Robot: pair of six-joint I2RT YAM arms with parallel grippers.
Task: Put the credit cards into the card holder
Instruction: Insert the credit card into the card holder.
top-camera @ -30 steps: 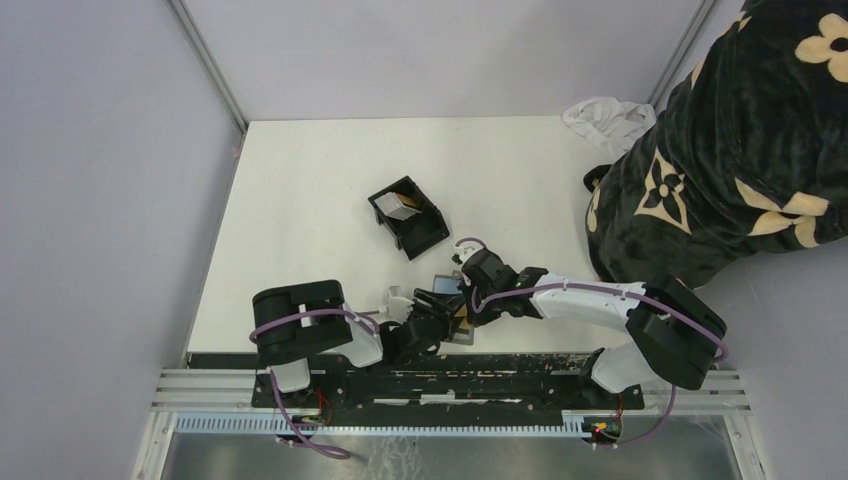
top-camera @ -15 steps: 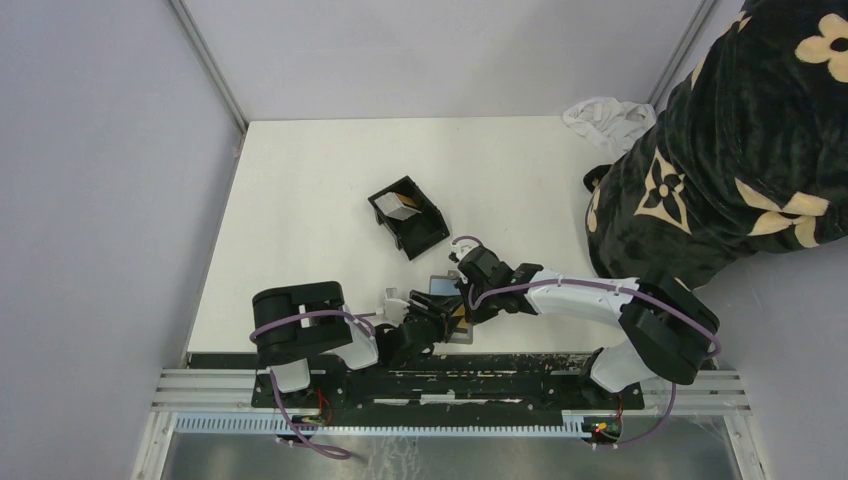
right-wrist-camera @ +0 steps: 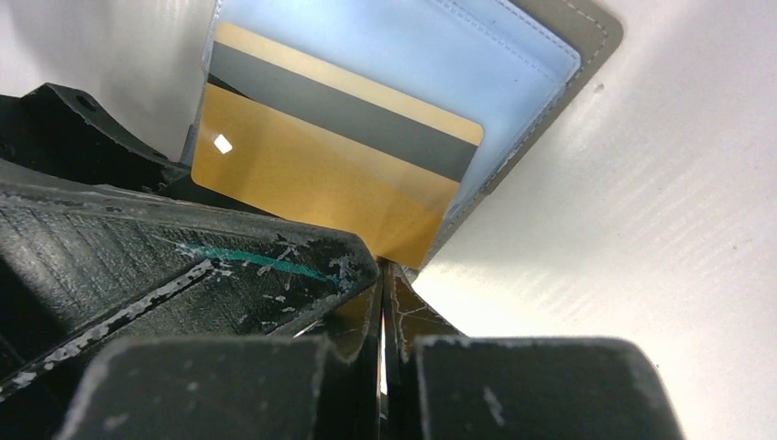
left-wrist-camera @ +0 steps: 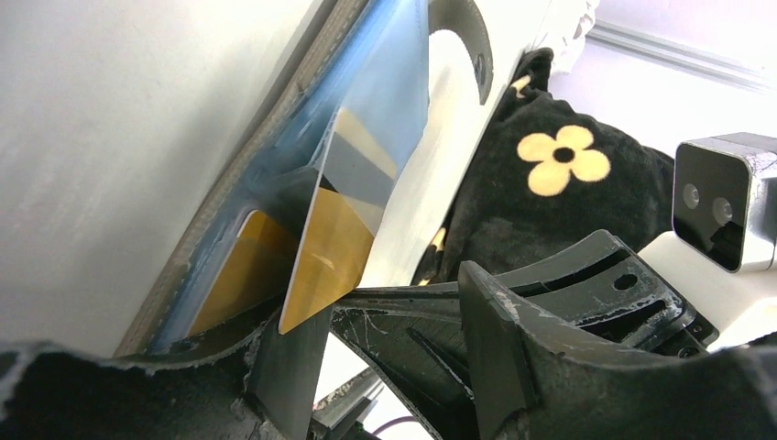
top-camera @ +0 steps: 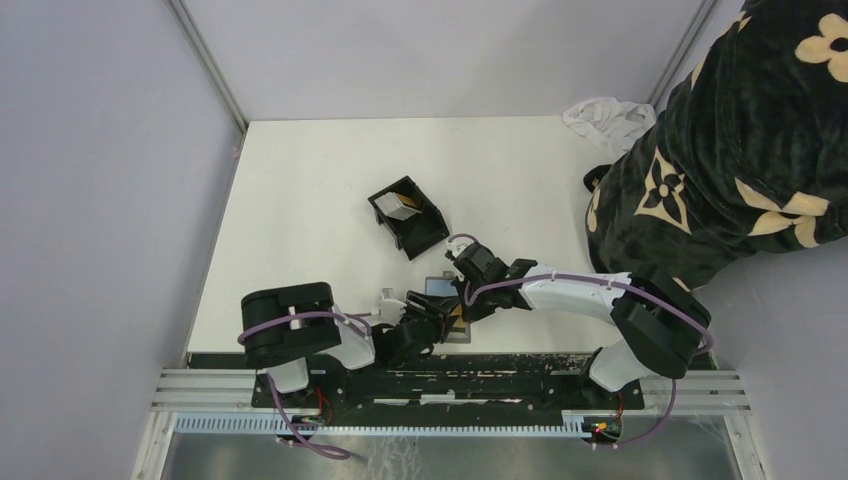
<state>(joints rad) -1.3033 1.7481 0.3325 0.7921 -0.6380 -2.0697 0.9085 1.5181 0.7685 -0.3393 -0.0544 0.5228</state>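
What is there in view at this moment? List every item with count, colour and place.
card holder: one, black, open top, middle of the table.
silver-grey card: one, inside the card holder.
gold card: one, gold with a dark stripe, partly out of the wallet.
wallet: one, light blue with grey edging, by the table's near edge.
cloth: one, white, far right corner.
plush blanket or cushion: one, black with cream flowers, right of the table.
table: one, white.
left gripper: one, black, open, at the wallet.
right gripper: one, black, shut on the gold card's corner.

Glossy gold card (right-wrist-camera: 321,174) — stitched (leathery) wallet (right-wrist-camera: 476,46)
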